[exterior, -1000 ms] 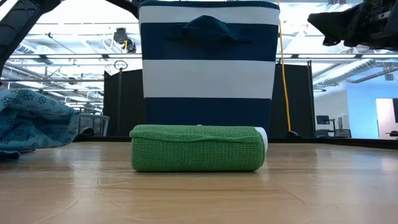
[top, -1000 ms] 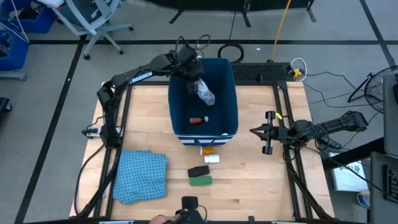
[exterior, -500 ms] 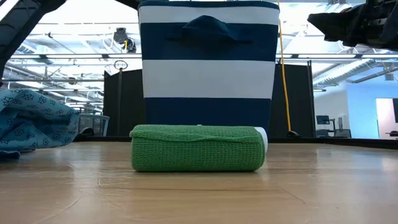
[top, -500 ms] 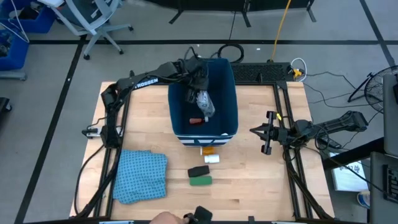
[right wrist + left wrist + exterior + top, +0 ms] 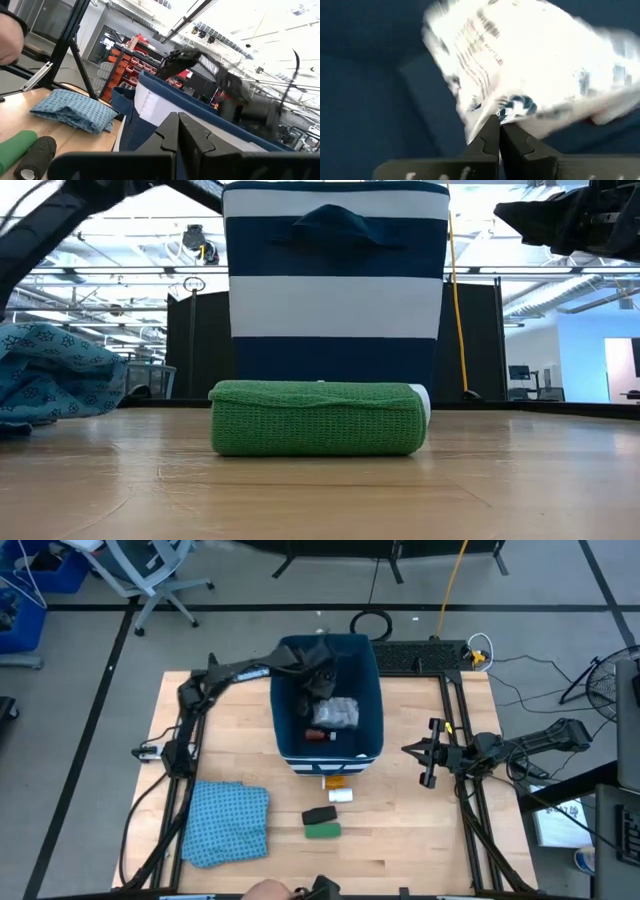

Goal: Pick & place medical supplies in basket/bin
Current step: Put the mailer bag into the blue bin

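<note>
With its fingers pinched on the white packet (image 5: 530, 65), the left gripper (image 5: 318, 690) reaches down inside the blue bin (image 5: 372, 690). Beside the packet lies the red tube (image 5: 319, 735). Right gripper (image 5: 432, 752) waits off to the side, fingers together.

From my screen the worktop (image 5: 420, 810) looked like pale, smooth wood with visible grain. The bin (image 5: 335, 280) read as matt woven fabric — navy with white bands. The green block (image 5: 318, 419) had a rough, knitted texture. The packet (image 5: 530, 65) was glossy, crinkled plastic film, and the blue cloth (image 5: 228, 823) soft and rumpled.
</note>
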`<action>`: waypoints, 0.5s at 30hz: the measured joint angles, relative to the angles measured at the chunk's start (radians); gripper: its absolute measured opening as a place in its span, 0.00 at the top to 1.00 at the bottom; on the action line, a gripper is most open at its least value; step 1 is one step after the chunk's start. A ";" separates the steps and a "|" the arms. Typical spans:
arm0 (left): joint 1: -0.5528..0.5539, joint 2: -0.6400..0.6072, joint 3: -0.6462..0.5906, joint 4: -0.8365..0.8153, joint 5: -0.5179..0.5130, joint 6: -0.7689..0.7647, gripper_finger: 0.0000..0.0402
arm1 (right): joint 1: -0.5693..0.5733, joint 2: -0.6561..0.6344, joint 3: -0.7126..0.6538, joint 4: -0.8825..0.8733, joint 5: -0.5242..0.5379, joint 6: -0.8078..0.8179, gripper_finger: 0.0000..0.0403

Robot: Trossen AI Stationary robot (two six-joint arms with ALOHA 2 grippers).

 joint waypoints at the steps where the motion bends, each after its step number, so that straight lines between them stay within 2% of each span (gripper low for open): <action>1: 0.001 0.018 -0.006 -0.016 0.016 0.000 1.00 | 0.000 0.000 0.000 0.000 0.000 0.000 1.00; 4: 0.004 0.047 -0.003 -0.041 0.018 -0.013 1.00 | 0.000 0.000 0.000 0.001 0.000 0.000 1.00; 10: -0.008 0.104 0.000 -0.049 -0.099 -0.047 1.00 | 0.000 0.003 0.000 0.009 -0.001 0.005 1.00; 15: -0.027 0.092 -0.003 -0.005 -0.216 -0.055 0.91 | 0.000 0.003 0.000 0.009 -0.001 0.016 1.00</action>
